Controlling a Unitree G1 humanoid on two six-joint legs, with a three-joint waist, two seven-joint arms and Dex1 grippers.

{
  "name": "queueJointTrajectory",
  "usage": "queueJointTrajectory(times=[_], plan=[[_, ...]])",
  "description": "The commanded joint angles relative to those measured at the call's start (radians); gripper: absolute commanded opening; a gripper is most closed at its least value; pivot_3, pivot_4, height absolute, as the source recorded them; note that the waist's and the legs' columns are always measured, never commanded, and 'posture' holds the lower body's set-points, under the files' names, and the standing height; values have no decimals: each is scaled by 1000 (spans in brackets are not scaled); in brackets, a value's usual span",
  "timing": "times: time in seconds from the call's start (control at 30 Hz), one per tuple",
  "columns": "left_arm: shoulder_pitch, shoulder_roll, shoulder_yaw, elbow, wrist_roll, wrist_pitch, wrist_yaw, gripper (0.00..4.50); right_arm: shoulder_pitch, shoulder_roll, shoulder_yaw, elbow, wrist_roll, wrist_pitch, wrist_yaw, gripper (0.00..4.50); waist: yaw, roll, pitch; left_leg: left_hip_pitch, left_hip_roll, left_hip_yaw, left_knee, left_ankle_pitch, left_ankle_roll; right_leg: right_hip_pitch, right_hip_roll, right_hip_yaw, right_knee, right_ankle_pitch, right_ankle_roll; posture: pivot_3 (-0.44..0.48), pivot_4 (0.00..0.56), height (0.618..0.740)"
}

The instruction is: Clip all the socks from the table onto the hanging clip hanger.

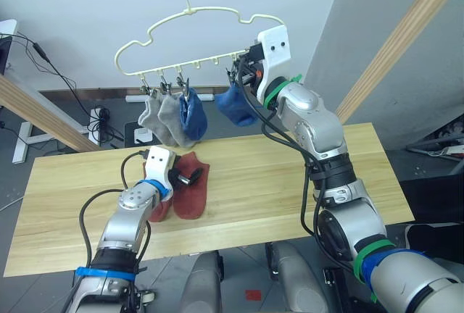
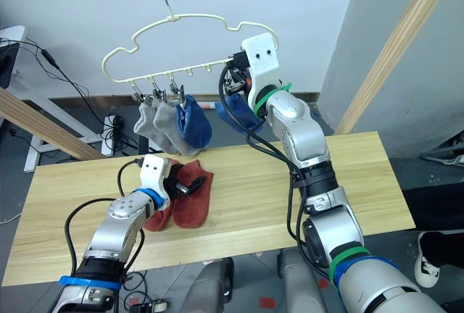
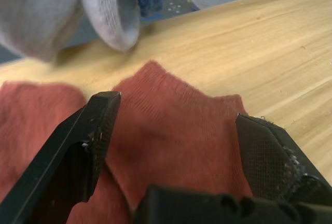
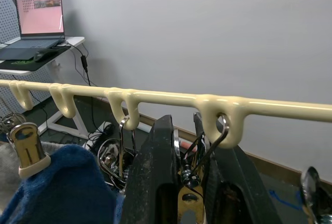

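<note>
L pincer, low centre-left, gapes open over two red socks on the tabletop. R pincer, upper centre, squeezes a clip on the hanger, blue sock beneath. Risk: hanger swings, clip slips, sock drops unclipped.

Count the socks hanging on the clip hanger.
4: two light grey socks at the clip hanger's left end, a blue sock beside them, another blue sock at the right gripper.
</note>
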Motion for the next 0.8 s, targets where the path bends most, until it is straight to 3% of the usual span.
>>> queueJointTrajectory(times=[0.03, 0.2, 0.47, 0.67, 0.8], plan=[[-36, -10, -40, 89, 46, -39, -14, 4002, -5, 6, 8, -58, 12, 3, 5, 218, -1, 0, 0, 0, 0, 0, 0, 0, 0, 0, 0, 0, 0, 0, 0, -42, 341, 740], [-40, -17, -51, 146, 65, -11, -9, 4002, 0, 11, 13, -71, 12, 14, 1, 218, -2, 0, 0, 0, 0, 0, 0, 0, 0, 0, 0, 0, 0, 0, 0, -61, 351, 740], [-4, -15, -44, 99, 51, -18, -36, 1566, 19, 13, 20, -103, 10, 34, -9, 218, -7, 0, 0, 2, 1, 0, 0, 0, 0, 1, 0, 1, 3, 0, 0, -75, 356, 740], [20, -6, -46, 25, 23, -98, -117, 16, 18, 8, 18, -100, 8, 32, -13, 218, -7, 0, 0, 3, 1, 0, 0, 0, 0, 1, 0, 1, 4, 0, 0, -76, 360, 740], [-2, -7, -59, -76, -38, -130, -233, 0, 12, 7, 14, -94, 10, 30, -17, 218, -6, 0, 0, 2, 2, 0, 0, 0, 0, 1, 0, 1, 3, 0, 0, -75, 364, 740]])
